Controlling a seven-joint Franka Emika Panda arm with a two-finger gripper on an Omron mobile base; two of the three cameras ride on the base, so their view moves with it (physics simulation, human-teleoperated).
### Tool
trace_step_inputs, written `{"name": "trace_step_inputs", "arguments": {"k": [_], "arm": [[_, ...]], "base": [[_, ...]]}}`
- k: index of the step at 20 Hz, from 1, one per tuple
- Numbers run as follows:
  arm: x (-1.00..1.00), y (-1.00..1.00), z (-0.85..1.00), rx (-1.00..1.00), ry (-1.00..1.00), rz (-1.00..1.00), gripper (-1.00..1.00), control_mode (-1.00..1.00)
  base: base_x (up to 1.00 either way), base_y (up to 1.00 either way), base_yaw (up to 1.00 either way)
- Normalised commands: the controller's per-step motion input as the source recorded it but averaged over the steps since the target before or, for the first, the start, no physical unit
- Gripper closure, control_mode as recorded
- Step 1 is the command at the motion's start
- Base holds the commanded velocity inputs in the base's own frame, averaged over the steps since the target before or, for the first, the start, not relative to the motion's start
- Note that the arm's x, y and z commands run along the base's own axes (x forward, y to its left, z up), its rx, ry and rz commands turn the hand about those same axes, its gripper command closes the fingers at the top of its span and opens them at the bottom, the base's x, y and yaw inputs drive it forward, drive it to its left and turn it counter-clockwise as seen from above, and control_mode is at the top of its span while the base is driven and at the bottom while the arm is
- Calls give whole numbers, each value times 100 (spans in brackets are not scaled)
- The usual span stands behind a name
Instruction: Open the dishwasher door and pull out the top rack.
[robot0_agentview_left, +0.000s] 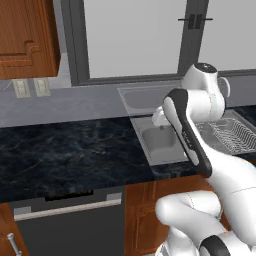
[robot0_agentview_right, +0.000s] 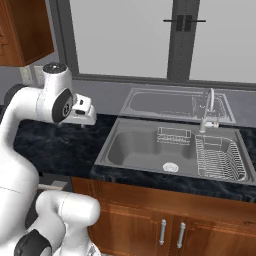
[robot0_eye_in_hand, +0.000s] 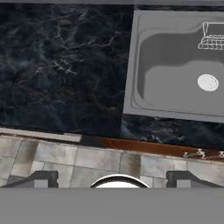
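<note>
Dark marble counter (robot0_eye_in_hand: 61, 65) under a big window, with the gripper (robot0_eye_in_hand: 112, 179) hanging above its front edge, fingers spread wide and holding nothing, the steel sink (robot0_eye_in_hand: 175, 65) just to one side, and the dishwasher door (robot0_agentview_left: 70, 225) shut tight below the counter.

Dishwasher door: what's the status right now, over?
Fingers open, empty, above the counter edge. Dishwasher door shut, handle untouched, top rack not out. Nothing in the way.
</note>
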Motion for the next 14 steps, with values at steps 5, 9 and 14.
{"name": "trace_step_inputs", "arguments": {"k": [5, 9, 14], "arm": [[-64, 98, -99, -14, -6, 9, -100, -100], [-43, 100, -100, -30, -3, 12, -100, -100], [-16, 100, -87, -40, 0, 8, -100, -100]], "base": [[0, 0, 0], [0, 0, 0], [0, 0, 0]]}}
